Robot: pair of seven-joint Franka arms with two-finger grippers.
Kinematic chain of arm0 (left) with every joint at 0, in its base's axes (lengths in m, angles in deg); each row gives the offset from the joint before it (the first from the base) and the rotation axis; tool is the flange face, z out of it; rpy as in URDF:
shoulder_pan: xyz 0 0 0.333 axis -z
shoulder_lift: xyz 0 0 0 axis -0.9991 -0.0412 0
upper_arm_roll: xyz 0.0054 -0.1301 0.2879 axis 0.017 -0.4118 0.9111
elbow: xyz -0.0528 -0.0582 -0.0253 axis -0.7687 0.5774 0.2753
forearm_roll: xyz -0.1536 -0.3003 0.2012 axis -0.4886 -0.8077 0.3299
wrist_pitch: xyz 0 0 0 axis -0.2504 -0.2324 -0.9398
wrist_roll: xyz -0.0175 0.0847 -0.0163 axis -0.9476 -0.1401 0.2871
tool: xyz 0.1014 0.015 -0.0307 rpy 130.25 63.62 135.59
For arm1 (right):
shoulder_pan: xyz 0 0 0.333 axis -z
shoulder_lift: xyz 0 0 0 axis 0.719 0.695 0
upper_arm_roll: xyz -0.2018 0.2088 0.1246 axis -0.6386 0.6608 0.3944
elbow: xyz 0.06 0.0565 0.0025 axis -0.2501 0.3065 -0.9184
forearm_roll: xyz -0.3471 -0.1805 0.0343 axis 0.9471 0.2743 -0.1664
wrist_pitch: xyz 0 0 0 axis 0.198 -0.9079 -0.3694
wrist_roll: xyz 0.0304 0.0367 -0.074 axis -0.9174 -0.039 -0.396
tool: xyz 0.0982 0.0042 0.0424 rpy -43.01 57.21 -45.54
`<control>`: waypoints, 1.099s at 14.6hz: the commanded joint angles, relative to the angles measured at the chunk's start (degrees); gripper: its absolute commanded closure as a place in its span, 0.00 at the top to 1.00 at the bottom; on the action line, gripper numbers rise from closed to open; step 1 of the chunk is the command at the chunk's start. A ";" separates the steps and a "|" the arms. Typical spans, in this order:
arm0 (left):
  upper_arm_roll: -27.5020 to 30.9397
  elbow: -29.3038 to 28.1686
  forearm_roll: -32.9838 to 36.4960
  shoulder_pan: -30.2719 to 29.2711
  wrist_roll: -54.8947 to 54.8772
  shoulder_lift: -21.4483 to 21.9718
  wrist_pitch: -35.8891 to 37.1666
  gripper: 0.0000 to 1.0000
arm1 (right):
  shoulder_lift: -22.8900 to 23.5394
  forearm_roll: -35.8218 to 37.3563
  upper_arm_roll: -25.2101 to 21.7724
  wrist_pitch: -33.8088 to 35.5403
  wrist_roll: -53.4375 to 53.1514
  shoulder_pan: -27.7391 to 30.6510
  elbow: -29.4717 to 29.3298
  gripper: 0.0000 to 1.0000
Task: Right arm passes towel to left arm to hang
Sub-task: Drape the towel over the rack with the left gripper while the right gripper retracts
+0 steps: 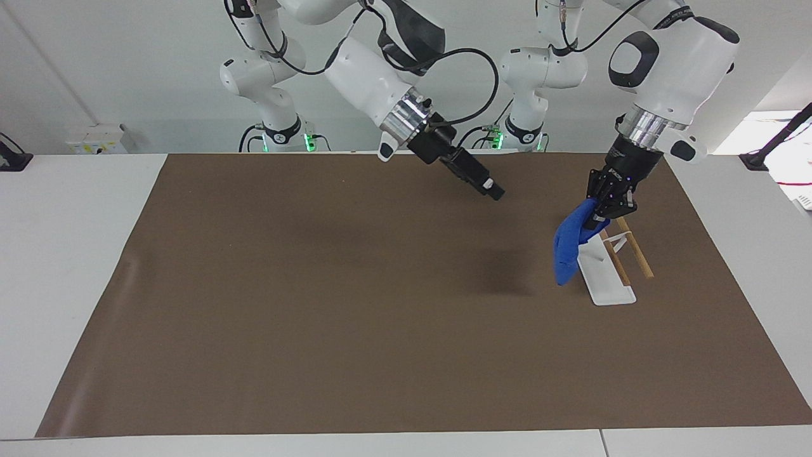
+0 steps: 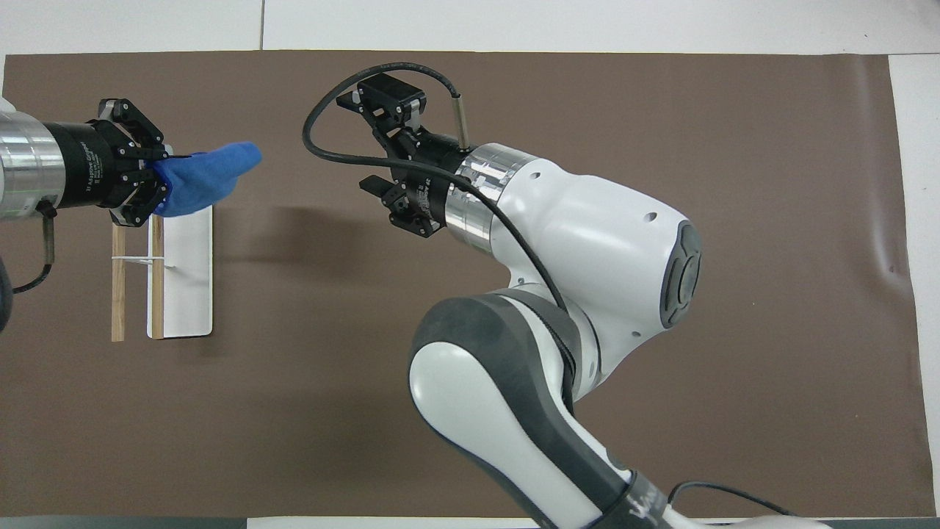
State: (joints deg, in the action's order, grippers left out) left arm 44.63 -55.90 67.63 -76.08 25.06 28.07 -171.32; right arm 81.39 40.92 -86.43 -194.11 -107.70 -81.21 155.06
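Note:
The blue towel (image 1: 566,247) hangs from my left gripper (image 1: 602,208), which is shut on its upper end, above the towel rack. The rack has a white base (image 1: 608,279) and two wooden rods (image 1: 634,244). The towel's lower end dangles beside the white base, on the side toward the right arm's end of the table. In the overhead view the towel (image 2: 209,170) sticks out from the left gripper (image 2: 147,184) over one end of the rack (image 2: 187,279). My right gripper (image 1: 497,192) is open and empty, up over the mat's middle, apart from the towel; it also shows in the overhead view (image 2: 378,143).
A brown mat (image 1: 317,304) covers most of the white table. The right arm's black cable (image 2: 330,110) loops above its wrist. The rack stands toward the left arm's end of the mat.

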 commanded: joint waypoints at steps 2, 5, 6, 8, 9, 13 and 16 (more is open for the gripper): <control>-0.26 -0.17 11.03 1.27 -2.41 -0.22 -2.05 0.00 | -1.87 14.70 0.35 13.76 11.80 8.67 2.33 1.00; -0.17 -2.89 14.76 1.37 -2.15 1.01 -2.32 0.00 | -2.66 34.65 0.44 23.97 15.76 14.91 2.24 1.00; -0.17 -3.60 14.76 0.93 -1.80 1.28 -2.58 0.00 | -2.84 39.06 0.53 27.31 18.30 16.50 2.16 1.00; -0.09 -6.40 14.76 -0.47 -1.70 2.42 -4.41 0.00 | -3.28 44.61 0.35 32.94 26.02 18.26 1.81 1.00; -0.09 -8.24 14.85 -2.22 -1.27 3.29 -6.08 0.00 | -3.54 46.90 0.35 35.40 29.37 19.58 1.54 1.00; -0.17 -15.02 14.85 -9.87 -0.65 6.11 -12.42 0.00 | -6.69 50.09 0.35 44.89 39.39 25.11 1.45 1.00; -0.26 -16.87 14.76 -15.58 4.17 6.99 -14.44 0.00 | -10.91 50.09 0.26 53.42 43.89 29.68 0.32 1.00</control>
State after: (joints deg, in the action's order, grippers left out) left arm 44.97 -69.22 81.51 -88.73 25.43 32.27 -183.47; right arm 74.04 90.08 -86.86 -145.10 -66.88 -54.34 155.21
